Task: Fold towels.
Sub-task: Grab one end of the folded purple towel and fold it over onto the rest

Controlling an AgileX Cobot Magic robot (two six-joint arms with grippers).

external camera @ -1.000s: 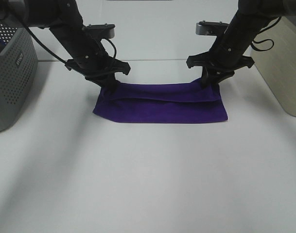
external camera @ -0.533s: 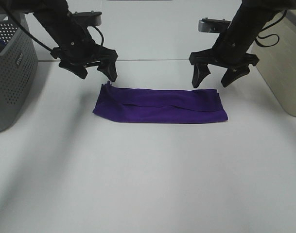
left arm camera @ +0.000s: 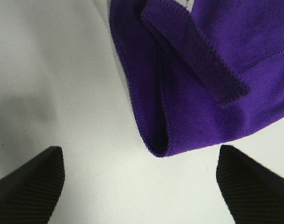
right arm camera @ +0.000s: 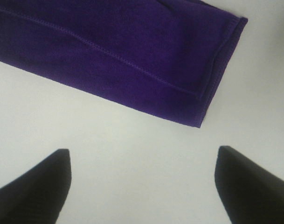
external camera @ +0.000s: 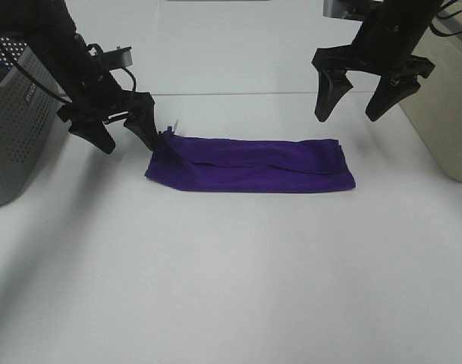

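Note:
The deep purple towel [external camera: 249, 164] lies folded into a long flat strip on the white table, with a small white tag [external camera: 175, 127] at its far left corner. My left gripper [external camera: 126, 140] is open and empty just left of the towel's left end, low near the table. My right gripper [external camera: 352, 108] is open and empty, raised above and behind the towel's right end. The left wrist view shows the towel's folded left end [left arm camera: 197, 79] beyond the open fingertips [left arm camera: 32, 179]. The right wrist view shows the towel's right end [right arm camera: 132, 60] beyond the open fingertips [right arm camera: 37, 182].
A grey perforated basket [external camera: 11, 114] stands at the left edge, close to my left arm. A beige box-like object [external camera: 443, 106] stands at the right edge beside my right arm. The white table [external camera: 231, 273] stretches in front of the towel.
Both grippers let go of the towel's far edge, opened and pulled away. The left moved left and down beside the towel. The right rose up and to the right. The towel stays folded.

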